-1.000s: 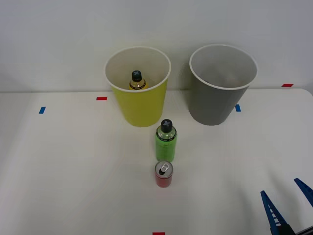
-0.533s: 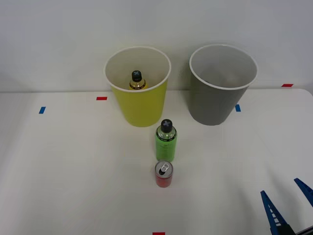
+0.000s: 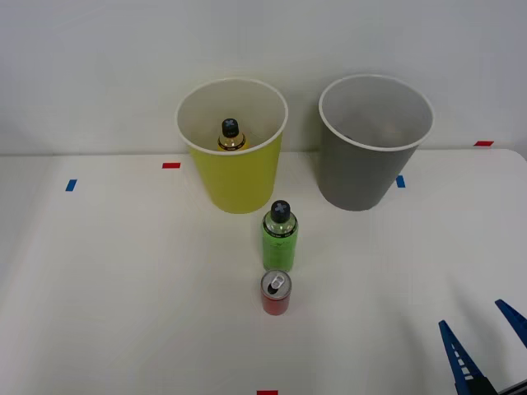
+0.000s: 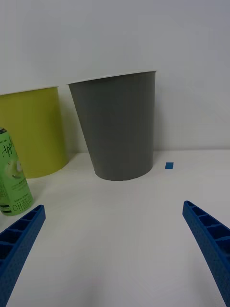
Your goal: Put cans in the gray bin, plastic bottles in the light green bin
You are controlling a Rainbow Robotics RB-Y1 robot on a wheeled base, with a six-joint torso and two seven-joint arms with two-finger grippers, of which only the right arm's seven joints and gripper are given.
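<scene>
Nothing has shifted since the earlier frames: the right gripper (image 3: 490,350) sits at the lower right corner of the front view exactly as before, and every object keeps its place. Its blue ribbed fingers (image 4: 211,244) are spread wide apart with nothing between them.

On the white table (image 3: 107,280), the red can (image 3: 276,293) stands upright at lower centre, and the green-labelled bottle (image 3: 280,237) stands just above it in the frame — close, though whether they touch is hard to say. The yellow-labelled bottle (image 3: 230,136) already stands inside the light green bin (image 3: 235,177) at upper centre-left. The gray bin (image 3: 362,177) at upper right looks empty. In the wrist view the gray bin (image 4: 120,129) is centred, the light green bin (image 4: 36,132) lies at the left edge, and the green-labelled bottle (image 4: 12,175) is half cut off at the left.

So one bottle is sorted; a bottle and the can remain, and no grasp has begun. The gripper must swing toward the frame's centre-left, since neither item is lined up between the fingers. Because the two stand so near each other, the can looks like the easier first target from the near side — approach low and level, close around its middle, and avoid nudging the bottle behind it, which would tip easily.
</scene>
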